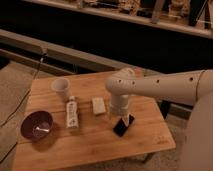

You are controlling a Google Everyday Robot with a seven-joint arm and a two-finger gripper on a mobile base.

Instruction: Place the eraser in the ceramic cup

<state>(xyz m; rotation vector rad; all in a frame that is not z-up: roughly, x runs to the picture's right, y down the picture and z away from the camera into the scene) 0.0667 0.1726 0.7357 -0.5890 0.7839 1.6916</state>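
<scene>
The eraser (pixel 123 127), a flat glossy black slab, lies on the wooden table (pixel 95 142) right of centre. My gripper (pixel 121 116) hangs from the white arm (pixel 160 86) directly over the eraser's far end and hides part of it. Whether it touches the slab cannot be told. The ceramic cup (pixel 61 86), small and whitish, stands upright near the table's far left, well apart from the gripper.
A pale beige block (pixel 98 105) lies just left of the gripper. A white tube (pixel 72 112) lies between the block and a dark purple bowl (pixel 36 125) at the front left. A dark ledge runs behind the table.
</scene>
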